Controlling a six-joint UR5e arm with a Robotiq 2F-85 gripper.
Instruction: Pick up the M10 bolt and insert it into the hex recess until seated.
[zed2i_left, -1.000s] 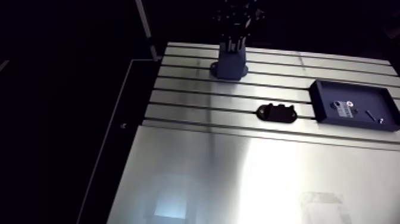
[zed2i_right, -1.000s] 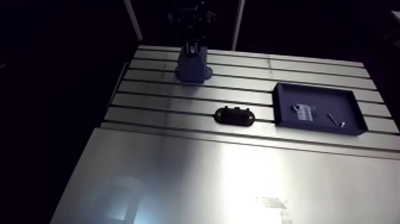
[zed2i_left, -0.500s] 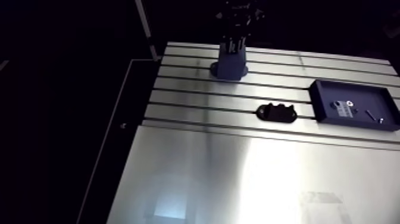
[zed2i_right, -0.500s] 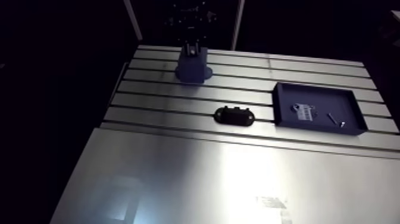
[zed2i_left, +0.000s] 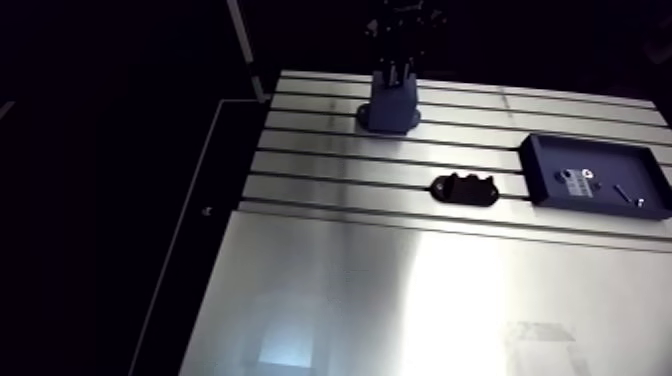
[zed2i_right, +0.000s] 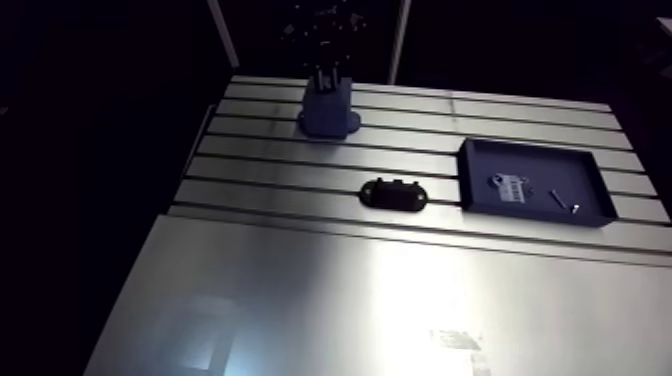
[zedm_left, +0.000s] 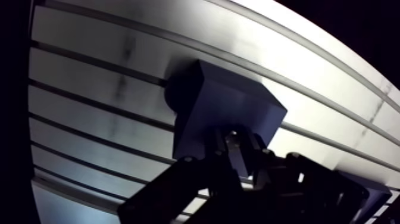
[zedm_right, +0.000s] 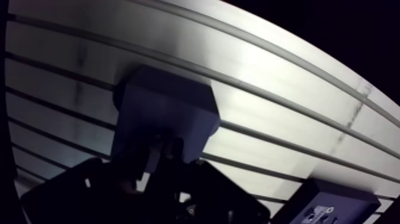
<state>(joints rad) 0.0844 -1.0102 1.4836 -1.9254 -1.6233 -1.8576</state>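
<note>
At the far edge of the slotted table (zed2i_left: 330, 170), the gripper (zed2i_left: 397, 76), grip state unreadable, is nudging the dark-blue block (zed2i_left: 391, 110) slightly sideways since earlier, suggesting misaligned insertion.

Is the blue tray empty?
Not empty. The tray holds a white-marked piece and a thin little pin on its floor.
</note>
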